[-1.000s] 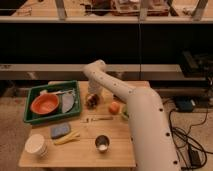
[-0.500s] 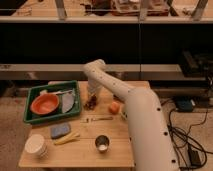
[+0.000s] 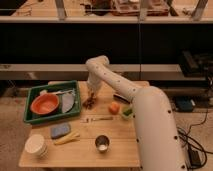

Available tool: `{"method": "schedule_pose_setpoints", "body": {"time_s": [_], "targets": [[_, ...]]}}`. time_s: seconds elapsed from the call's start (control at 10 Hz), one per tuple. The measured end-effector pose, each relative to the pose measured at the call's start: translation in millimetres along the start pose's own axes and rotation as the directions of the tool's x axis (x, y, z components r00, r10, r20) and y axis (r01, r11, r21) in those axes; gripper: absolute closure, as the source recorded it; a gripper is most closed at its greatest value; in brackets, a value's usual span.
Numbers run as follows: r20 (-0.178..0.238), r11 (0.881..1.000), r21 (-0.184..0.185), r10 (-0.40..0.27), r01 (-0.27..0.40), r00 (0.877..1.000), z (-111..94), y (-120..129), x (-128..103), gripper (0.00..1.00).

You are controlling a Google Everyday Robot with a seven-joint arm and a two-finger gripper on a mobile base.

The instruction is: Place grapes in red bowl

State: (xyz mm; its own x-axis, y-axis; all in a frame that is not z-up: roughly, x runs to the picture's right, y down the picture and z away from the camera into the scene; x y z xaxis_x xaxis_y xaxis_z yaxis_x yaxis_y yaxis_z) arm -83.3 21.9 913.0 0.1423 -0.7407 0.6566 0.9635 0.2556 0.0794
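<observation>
- Grapes (image 3: 89, 103) lie on the wooden table (image 3: 120, 150), just right of the green tray (image 3: 54, 86) that holds the red bowl (image 3: 44, 104).
- Gripper (image 3: 91, 96) is down on the grapes; I cannot tell whether it grips them.
- Dark shelving (image 3: 150, 70) runs behind the table.
- Compared with half a second ago, the arm (image 3: 131, 94) has shifted up.
</observation>
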Motion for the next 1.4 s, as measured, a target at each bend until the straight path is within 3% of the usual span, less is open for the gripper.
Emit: {"method": "schedule_pose_setpoints", "body": {"time_s": [0.2, 0.4, 0.5, 0.7, 0.8, 1.0, 1.1, 1.2, 1.3, 1.4], "targets": [[-0.053, 0.998, 0.056, -0.023, 0.026, 0.998, -50.5, -19.1, -2.3, 0.96], [-0.079, 0.987, 0.124, -0.092, 0.102, 0.993, -94.3, -50.9, -6.0, 0.96], [-0.086, 0.978, 0.150, -0.130, 0.142, 0.988, -109.7, -68.4, -8.4, 0.96], [-0.090, 0.942, 0.211, -0.246, 0.260, 0.965, -125.5, -116.8, -22.0, 0.96], [-0.087, 0.904, 0.255, -0.333, 0.344, 0.939, -134.5, -144.5, -34.9, 0.96], [-0.063, 0.840, 0.299, -0.455, 0.452, 0.888, -140.6, -182.2, -56.4, 0.96], [-0.036, 0.808, 0.313, -0.514, 0.498, 0.857, -137.9, -201.0, -68.9, 0.96], [0.009, 0.773, 0.320, -0.580, 0.548, 0.814, -134.1, -219.7, -83.7, 0.96], [0.048, 0.752, 0.313, -0.622, 0.580, 0.781, -128.4, -232.3, -94.0, 0.96], [0.080, 0.742, 0.295, -0.646, 0.601, 0.759, -119.0, -243.1, -103.5, 0.96]]}}
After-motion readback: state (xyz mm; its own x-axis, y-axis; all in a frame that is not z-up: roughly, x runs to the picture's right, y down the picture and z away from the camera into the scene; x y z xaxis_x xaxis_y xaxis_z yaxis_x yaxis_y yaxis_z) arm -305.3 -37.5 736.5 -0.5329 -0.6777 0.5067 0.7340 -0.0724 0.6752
